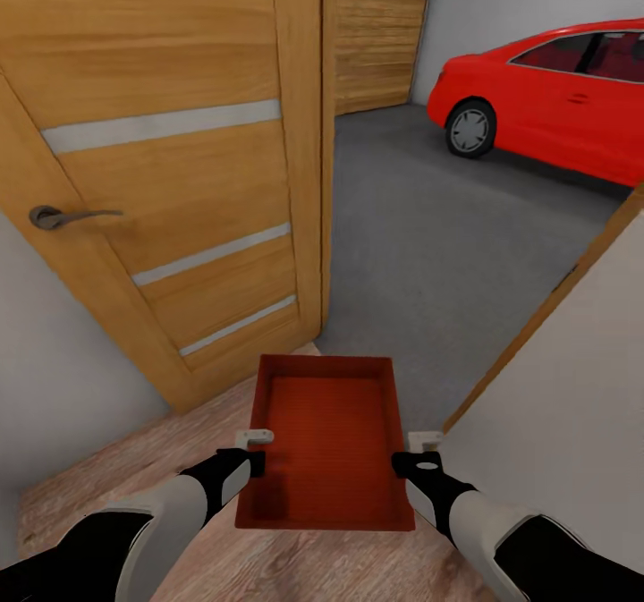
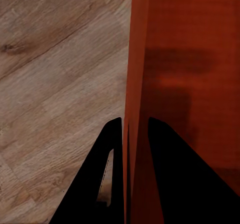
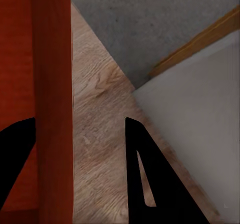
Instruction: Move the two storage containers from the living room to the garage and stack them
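A: Where's the bin (image 1: pixel 326 436) rn?

B: Held up betw. both arms in front of the robot, above the wood-plank floor (image 1: pixel 134 459), at the doorway to the garage. Open top, ribbed inside.

A: Left gripper (image 1: pixel 253 450)?

B: Jaws clenched on the bin's left wall. Wrist view: one finger (image 2: pixel 102 184) outside, one inside, both tight on the thin wall.

A: Right gripper (image 1: pixel 417 453)?

B: Straddles the right wall, w/ jaws wider. Inner finger sits by the wall, outer finger (image 3: pixel 145 179) stands apart from it. Can't tell if it's really gripping.

A: What's ahead?

B: Wooden door (image 1: pixel 170 164) w/ glass slits swung open at left, grey concrete floor (image 1: pixel 420 244) beyond, red car (image 1: pixel 555 92) far right.
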Motion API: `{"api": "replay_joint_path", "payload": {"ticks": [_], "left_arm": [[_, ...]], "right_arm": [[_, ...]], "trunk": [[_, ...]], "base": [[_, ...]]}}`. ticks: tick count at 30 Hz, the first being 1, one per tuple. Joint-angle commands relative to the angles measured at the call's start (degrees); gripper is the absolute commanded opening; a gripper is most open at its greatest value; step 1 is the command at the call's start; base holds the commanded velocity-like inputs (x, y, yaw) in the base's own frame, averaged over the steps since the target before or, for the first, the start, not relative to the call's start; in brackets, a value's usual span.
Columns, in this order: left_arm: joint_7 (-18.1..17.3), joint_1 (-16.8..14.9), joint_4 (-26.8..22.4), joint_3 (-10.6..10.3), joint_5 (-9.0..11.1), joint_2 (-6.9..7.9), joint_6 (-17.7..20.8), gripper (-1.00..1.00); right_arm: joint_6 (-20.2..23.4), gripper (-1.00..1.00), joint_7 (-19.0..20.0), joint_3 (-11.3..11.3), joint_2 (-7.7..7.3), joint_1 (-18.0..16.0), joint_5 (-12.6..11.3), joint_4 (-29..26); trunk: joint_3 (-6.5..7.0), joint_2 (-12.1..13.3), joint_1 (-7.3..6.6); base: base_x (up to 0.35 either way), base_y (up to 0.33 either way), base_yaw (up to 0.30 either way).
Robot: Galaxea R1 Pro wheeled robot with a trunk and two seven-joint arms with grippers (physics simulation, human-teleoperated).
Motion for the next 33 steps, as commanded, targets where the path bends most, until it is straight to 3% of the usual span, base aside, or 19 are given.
{"api": "replay_joint_path", "payload": {"ticks": [1, 21, 33], "left_arm": [[0.3, 0.0, -0.1, -0.6, 0.2, 0.0, 0.3, -1.0], [0.3, 0.0, -0.1, -0.6, 0.2, 0.01, 0.2, -1.0], [0.3, 0.0, -0.1, -0.6, 0.2, -0.03, -0.1, -1.0]], "right_arm": [[-0.2, -1.0, -0.2, 0.4, 0.02, -0.1, -0.7, 0.1], [-0.2, -1.0, -0.2, 0.4, -0.03, -0.1, -0.7, -0.1], [-0.3, -1.0, -0.5, 0.4, 0.15, -0.1, -0.7, -0.1]], "trunk": [[-0.04, 0.0, 0.0], [-0.03, 0.0, 0.0], [0.0, 0.0, 0.0]], "base": [[0.0, 0.278, -0.058], [0.0, 0.316, -0.011], [0.0, 0.028, -0.257]]}}
